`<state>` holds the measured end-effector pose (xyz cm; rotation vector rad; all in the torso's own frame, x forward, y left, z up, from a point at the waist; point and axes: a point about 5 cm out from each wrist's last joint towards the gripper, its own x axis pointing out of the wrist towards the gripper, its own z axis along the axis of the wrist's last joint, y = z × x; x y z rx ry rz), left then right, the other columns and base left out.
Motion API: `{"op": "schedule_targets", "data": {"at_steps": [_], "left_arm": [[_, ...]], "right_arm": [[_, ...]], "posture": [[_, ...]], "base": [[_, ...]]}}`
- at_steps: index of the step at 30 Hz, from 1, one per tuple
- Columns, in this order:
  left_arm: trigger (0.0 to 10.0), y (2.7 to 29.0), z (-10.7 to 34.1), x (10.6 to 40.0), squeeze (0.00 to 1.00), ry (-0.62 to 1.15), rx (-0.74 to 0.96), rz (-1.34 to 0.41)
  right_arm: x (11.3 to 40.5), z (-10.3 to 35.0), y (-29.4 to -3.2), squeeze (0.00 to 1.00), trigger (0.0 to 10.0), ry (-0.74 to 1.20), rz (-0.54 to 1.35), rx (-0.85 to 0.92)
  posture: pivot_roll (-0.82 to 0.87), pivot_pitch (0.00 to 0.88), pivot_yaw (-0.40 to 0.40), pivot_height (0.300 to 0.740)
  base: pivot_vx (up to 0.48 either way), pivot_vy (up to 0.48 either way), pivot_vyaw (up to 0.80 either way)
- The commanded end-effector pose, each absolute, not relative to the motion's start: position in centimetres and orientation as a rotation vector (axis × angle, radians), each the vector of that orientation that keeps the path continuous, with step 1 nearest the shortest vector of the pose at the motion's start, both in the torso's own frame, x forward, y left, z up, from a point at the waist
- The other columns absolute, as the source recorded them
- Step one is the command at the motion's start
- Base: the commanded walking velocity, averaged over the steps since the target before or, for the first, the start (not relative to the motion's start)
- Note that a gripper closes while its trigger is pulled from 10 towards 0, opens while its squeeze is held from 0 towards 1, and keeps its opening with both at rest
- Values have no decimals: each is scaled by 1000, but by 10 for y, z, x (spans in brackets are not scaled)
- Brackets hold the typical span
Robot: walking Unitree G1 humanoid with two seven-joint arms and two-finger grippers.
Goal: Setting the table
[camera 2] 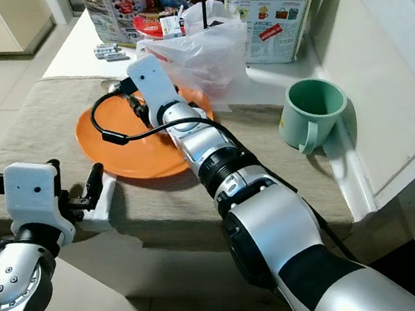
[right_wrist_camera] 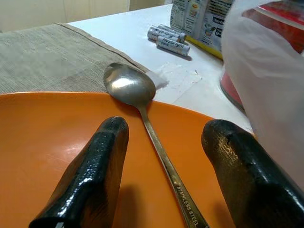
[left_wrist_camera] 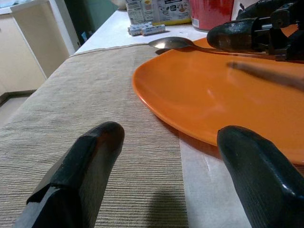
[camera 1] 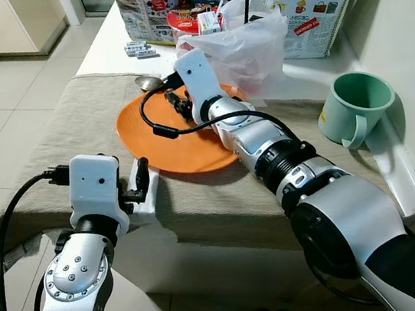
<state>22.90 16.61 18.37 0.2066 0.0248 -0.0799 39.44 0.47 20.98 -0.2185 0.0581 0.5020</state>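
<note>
right fingers (right_wrist_camera: 102, 166) spread astride spoon (right_wrist_camera: 142, 102); orange plate (camera 1: 168, 149) on beige tablecloth (camera 1: 66, 137)

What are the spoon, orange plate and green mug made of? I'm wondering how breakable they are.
Spoon: polished metal; its handle is stamped STAINLESS STEEL. Orange plate: smooth, glossy, with soft highlights, likely plastic or melamine, possibly glazed ceramic. Green mug: matte, thick-walled, probably plastic; not certain.

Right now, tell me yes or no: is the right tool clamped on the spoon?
No. The right tool is open, its fingers straddling the spoon handle lying on the orange plate.
</note>
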Motion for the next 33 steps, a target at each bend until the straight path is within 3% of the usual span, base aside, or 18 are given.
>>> {"op": "schedule_targets", "data": {"at_steps": [1, 21, 33], "left_arm": [[10000, 167, 183, 230, 0, 27, 219, -82], [10000, 171, 184, 224, 0, 22, 222, -45], [10000, 172, 185, 225, 0, 26, 229, -57]], "right_arm": [[395, 219, 9, 0, 10000, 32, 518, -238], [387, 195, 17, 0, 10000, 122, 600, -317], [393, 188, -3, 0, 10000, 109, 505, -391]], "posture": [[163, 127, -27, 740], [206, 122, -53, 740], [188, 122, -33, 740]], "base": [[0, 0, 0], [0, 0, 0], [0, 0, 0]]}}
